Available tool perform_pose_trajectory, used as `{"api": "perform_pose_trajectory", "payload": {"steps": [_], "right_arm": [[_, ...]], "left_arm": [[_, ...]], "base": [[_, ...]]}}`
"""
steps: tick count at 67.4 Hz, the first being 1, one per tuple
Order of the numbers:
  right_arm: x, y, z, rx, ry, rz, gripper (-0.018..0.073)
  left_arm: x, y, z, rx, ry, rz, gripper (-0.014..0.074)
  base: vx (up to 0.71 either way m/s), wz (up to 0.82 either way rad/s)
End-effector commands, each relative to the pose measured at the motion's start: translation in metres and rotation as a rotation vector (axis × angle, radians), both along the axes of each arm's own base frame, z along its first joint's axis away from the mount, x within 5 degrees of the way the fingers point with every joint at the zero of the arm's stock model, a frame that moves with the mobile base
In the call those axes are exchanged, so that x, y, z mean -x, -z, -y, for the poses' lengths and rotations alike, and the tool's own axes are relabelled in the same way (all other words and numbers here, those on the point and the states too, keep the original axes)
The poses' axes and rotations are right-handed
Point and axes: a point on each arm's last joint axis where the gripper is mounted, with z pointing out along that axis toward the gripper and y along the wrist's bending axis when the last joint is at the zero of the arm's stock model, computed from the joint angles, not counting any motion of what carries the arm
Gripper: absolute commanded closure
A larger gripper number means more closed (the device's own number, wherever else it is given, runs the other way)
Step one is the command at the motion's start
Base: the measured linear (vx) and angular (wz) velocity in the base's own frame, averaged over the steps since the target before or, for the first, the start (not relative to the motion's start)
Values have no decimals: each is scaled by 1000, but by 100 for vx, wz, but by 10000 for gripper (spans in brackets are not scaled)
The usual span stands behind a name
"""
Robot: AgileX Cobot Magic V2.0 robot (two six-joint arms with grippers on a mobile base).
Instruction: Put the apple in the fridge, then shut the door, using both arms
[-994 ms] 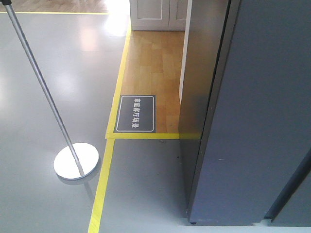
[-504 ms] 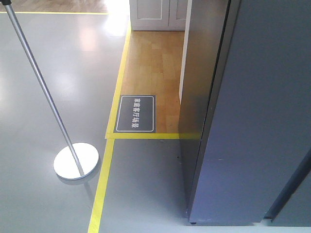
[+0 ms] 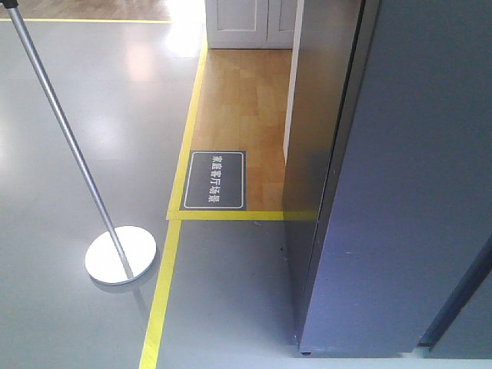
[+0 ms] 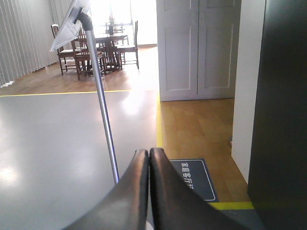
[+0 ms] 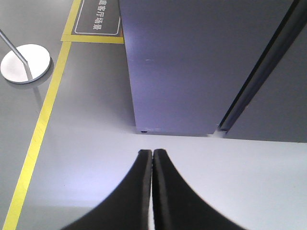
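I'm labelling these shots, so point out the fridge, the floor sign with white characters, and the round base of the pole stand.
fridge [image 3: 400, 192]: front view, flat dark grey outer face.
floor sign [image 3: 217, 179]: front view, middle of its dark panel.
round base [image 3: 115, 257]: front view, shiny top beside the pole.

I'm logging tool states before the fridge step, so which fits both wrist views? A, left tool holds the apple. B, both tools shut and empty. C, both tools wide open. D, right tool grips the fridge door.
B: the left tool and right tool each show fingers pressed together with nothing between.
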Motion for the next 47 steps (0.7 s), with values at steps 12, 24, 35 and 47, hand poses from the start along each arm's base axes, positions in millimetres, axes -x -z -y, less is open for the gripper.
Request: {"api": "perform_pose_trajectory", "payload": {"steps": [12,24,35,47], "right_arm": [[-4,-10,0,3,-4,63,562],[-4,-10,0,3,-4,63,562],[-3,-9,0,4,-4,57,562],[-2,-11,2,36,-3,82,562]], "left_arm": [[1,-4,0,14,11,86,603],[1,-4,1,14,14,85,603],[1,-4,1,14,14,85,603],[1,-4,1,14,14,85,603]], "base": [[0,0],[0,0],[0,0],[0,0]]}}
